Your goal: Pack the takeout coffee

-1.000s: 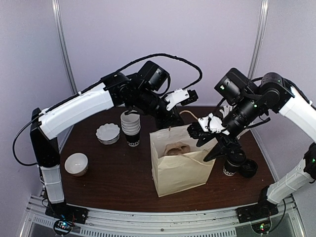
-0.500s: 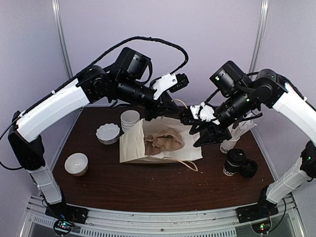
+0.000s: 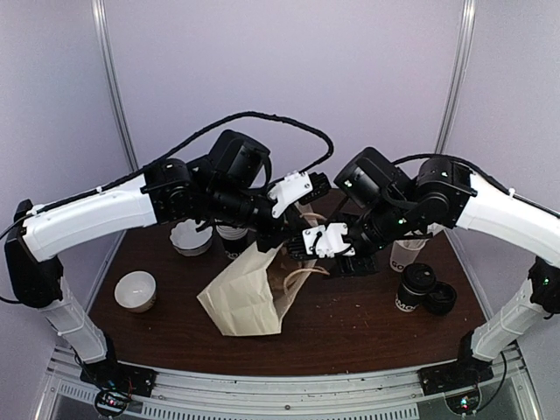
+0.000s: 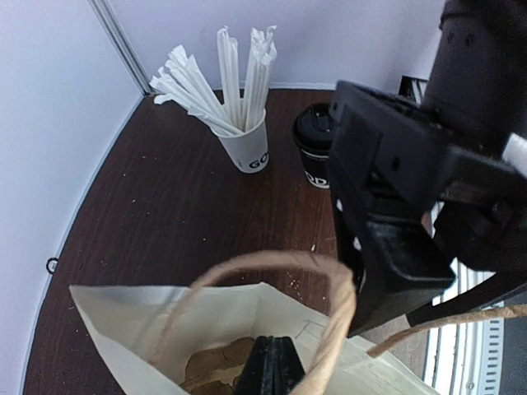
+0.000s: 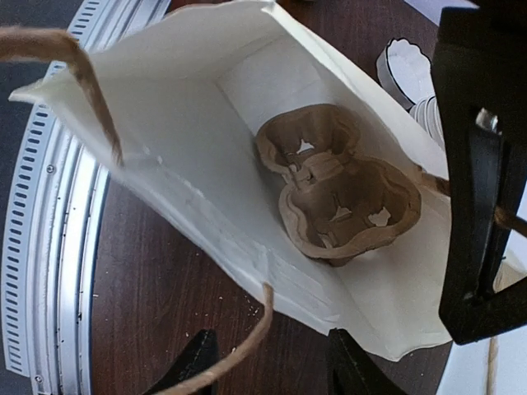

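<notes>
Opening the bag [image 3: 241, 302]: left jaws pinch its rim; right jaws stand part-open (empty) at its mouth; next, probably, fetch the lidded coffee [image 3: 412, 291].

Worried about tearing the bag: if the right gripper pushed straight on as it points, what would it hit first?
Likely the lower wall of the paper bag, at its open mouth; the cardboard cup carrier sits deeper inside. Depth is unclear.
</notes>
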Controlling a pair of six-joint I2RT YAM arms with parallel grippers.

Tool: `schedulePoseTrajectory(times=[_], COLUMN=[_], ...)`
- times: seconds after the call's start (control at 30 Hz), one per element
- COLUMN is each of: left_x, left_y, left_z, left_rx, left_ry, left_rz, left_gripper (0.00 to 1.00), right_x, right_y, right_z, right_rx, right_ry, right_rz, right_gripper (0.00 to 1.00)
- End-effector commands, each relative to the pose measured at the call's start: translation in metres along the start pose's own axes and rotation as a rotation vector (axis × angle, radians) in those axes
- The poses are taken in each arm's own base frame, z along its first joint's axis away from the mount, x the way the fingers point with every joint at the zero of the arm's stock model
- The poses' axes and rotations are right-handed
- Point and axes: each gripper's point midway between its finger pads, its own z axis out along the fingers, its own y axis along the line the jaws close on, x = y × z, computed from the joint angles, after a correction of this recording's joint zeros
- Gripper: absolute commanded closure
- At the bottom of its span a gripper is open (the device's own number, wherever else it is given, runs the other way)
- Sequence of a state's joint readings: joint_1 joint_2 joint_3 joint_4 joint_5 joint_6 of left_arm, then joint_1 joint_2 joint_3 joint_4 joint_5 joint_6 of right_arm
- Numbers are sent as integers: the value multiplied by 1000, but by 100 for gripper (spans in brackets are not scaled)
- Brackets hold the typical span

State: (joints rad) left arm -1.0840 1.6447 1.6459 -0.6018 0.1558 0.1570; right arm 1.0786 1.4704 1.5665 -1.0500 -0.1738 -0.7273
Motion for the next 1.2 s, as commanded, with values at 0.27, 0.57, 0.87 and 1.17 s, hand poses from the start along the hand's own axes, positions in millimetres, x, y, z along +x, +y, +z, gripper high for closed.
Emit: schedulePoseTrajectory(times=[0.27,0.57,0.87,1.17], left_x=[-30,-20,-19,-10], left_y=[11,-8,-8,-5], left_z=[-39,-44,-52,-66], left_rx=[-111,-29,-58,-108], left_ry=[-223,-241,-253,-257], left_rz=[-106,-81,-106,-163], left_gripper=[100,100,99,79], right_x=[-8,-39,-45,-22], right_y=[15,12,-23,-24], right_z=[-34,-105,-57,7], right_rx=[-67,-123,-35,-29], right_ry=[-10,-219,-193,-85], right_rz=[-69,-42,24,68], right_gripper=[43,41,66,73])
